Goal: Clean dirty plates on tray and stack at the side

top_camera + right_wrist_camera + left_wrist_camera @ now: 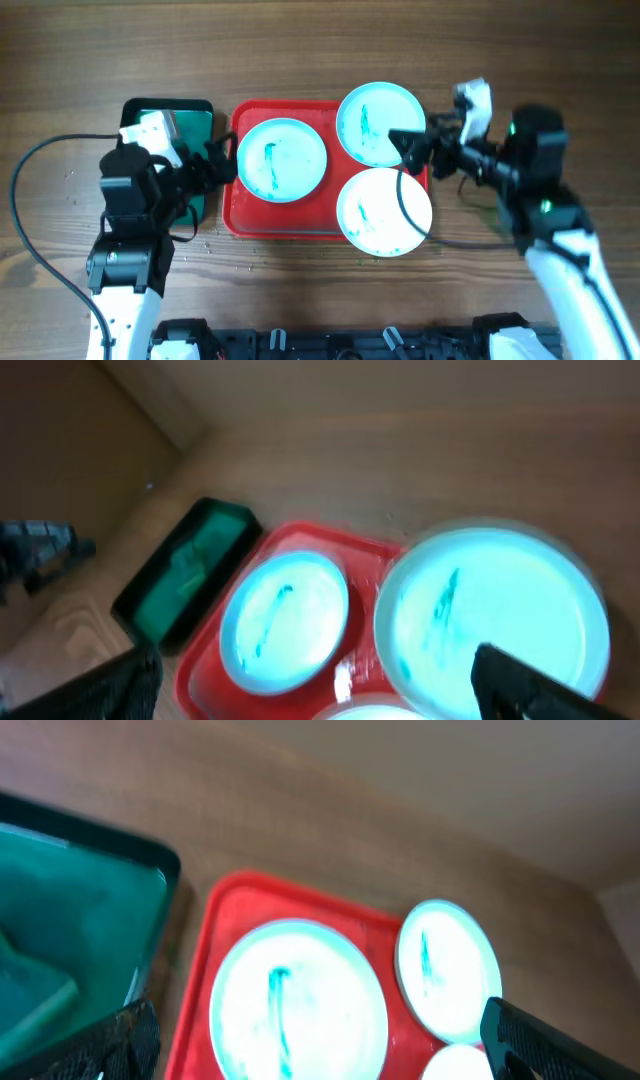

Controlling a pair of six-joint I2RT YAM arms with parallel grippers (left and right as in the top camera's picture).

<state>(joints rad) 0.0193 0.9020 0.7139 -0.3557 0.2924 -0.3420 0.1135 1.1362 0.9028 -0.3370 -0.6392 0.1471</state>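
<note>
The red tray [250, 218] holds three round pale aqua plates with teal smears: the left plate [282, 160], the far right plate [381, 124] and the near right plate [384, 212], both right ones overhanging the rim. My left gripper [225, 166] is open and empty at the tray's left edge, facing the left plate [298, 1000]. My right gripper [408, 152] is open and empty above the right edge of the far right plate. The right wrist view shows the far right plate [490, 610] and the left plate [285, 620].
A dark green tray [195, 125] stands just left of the red tray, partly under my left arm; it also shows in the left wrist view [80, 910] and the right wrist view [185, 580]. Bare wooden table lies all around.
</note>
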